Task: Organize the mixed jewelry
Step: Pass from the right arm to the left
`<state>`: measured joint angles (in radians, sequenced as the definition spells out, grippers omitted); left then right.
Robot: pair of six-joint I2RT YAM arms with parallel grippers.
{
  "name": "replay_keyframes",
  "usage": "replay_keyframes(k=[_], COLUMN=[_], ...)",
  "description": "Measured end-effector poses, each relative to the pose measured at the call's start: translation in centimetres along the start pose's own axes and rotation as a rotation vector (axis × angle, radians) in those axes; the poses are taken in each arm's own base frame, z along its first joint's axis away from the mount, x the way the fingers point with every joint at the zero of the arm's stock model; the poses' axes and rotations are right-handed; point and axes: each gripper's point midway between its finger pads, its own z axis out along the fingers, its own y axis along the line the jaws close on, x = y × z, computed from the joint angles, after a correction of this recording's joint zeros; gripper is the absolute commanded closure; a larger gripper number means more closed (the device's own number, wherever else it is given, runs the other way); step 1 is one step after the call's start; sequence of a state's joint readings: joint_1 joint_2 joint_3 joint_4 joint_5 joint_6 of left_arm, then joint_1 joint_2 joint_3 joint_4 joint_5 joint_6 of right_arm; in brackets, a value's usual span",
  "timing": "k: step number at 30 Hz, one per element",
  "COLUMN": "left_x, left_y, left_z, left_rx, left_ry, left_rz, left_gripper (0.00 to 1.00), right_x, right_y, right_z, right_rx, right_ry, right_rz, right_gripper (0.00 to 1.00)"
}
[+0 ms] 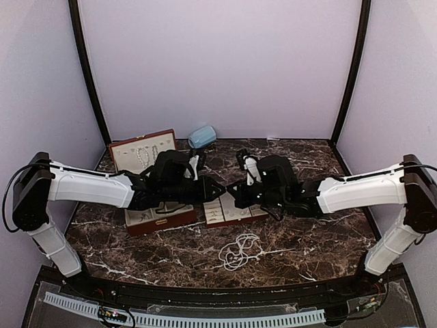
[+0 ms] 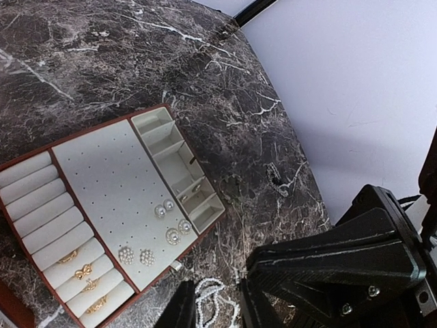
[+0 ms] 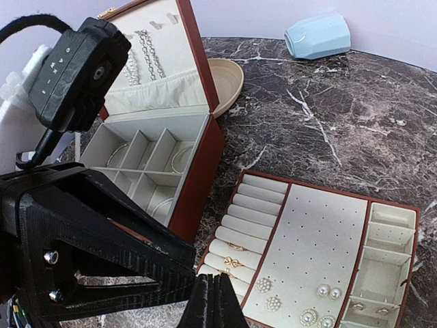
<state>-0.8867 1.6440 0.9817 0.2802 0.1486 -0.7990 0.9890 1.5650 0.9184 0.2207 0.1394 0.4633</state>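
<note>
Left gripper [image 2: 215,311] is seen with its jaws partly spread and nothing clamped. A white bead strand [image 2: 207,295] is framed in the gap, lying looped on the marble table [image 1: 307,239] near the front edge of the tray [image 2: 102,178]. The strand is not touched. Right gripper [image 3: 210,304] is pressed shut above the same tray.

On the tray, pearl earrings [image 2: 173,236] are pinned to the cream perforated panel, and small gold rings [image 2: 82,272] are tucked into the roll slots. Thin bangles [image 3: 181,160] are laid in compartments of the reddish-brown case [image 3: 201,164], and necklaces [image 3: 147,51] are hung in its raised lid.

The left arm [image 1: 89,188] and right arm [image 1: 355,191] are stretched low and inward from opposite sides, with the grippers set almost tip to tip over the tray.
</note>
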Motion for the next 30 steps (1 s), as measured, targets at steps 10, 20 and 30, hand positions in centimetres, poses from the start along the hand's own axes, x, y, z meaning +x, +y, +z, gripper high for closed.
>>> replay_keyframes(k=[10,20,30], left_x=[0.28,0.01,0.12], left_y=[-0.02,-0.46,-0.33], left_z=[0.40,0.45,0.57], left_rx=[0.008,0.025,0.022], left_ry=[0.015,0.009,0.012], left_rz=[-0.005,-0.007,-0.008], left_gripper=[0.84,0.94,0.96], right_x=[0.36,0.64,0.64], right_y=[-0.08,-0.17,-0.17], right_z=[0.33,0.49,0.50], right_rx=[0.005,0.009,0.011], right_ry=[0.012,0.022,0.026], right_rz=[-0.005,-0.006,-0.007], right_gripper=[1.00,1.00,1.00])
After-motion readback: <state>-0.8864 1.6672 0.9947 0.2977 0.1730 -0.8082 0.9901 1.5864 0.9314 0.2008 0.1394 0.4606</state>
